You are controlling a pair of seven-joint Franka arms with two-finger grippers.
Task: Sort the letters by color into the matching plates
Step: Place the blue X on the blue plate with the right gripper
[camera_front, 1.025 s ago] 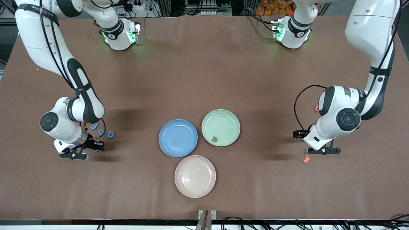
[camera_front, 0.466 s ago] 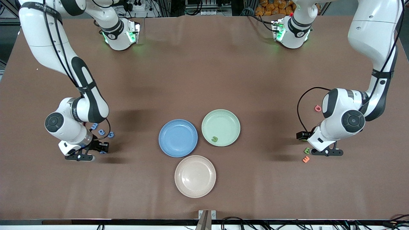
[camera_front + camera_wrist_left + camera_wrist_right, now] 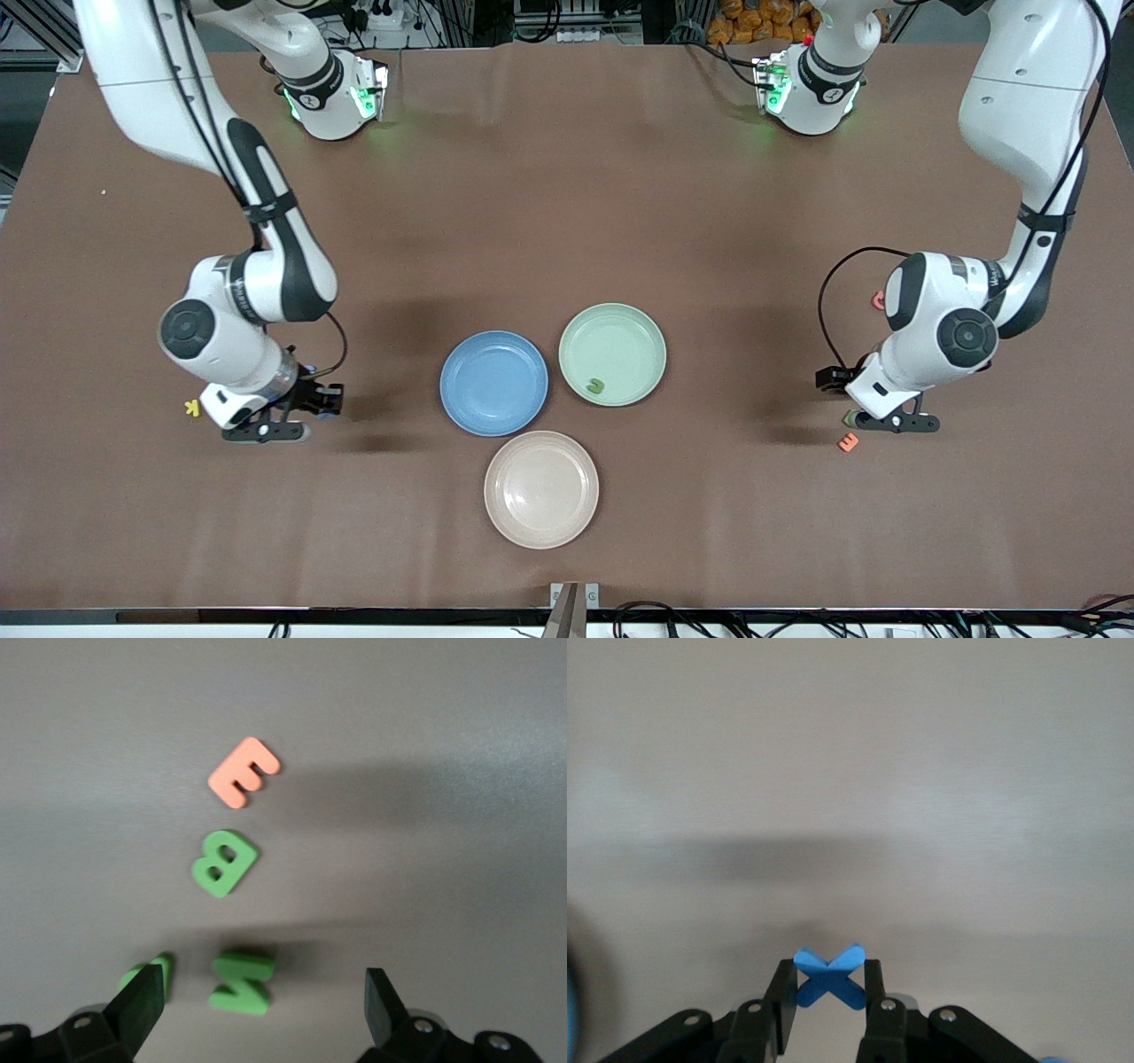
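My right gripper [image 3: 266,431] is shut on a blue X letter [image 3: 828,979] and holds it over bare table at the right arm's end, between a yellow letter and the blue plate [image 3: 493,383]. The other blue letters are hidden under the right arm. The pale green plate [image 3: 612,354] holds one green letter [image 3: 595,385]. My left gripper [image 3: 890,424] is open and low over green letters at the left arm's end. In the left wrist view a green Z [image 3: 241,981] lies between its fingers, a green letter [image 3: 155,973] is partly hidden by one finger, and a green B [image 3: 223,864] lies apart.
A beige plate [image 3: 541,489] sits nearer the front camera than the two coloured plates. An orange E [image 3: 848,442] lies beside the left gripper and also shows in the left wrist view [image 3: 244,771]. A pink letter [image 3: 878,300] lies by the left arm. A yellow K [image 3: 190,408] lies beside the right gripper.
The right arm has moved toward the blue plate with the blue X, uncovering the yellow K and covering the other blue letters. The left gripper shifted slightly over the green letters.
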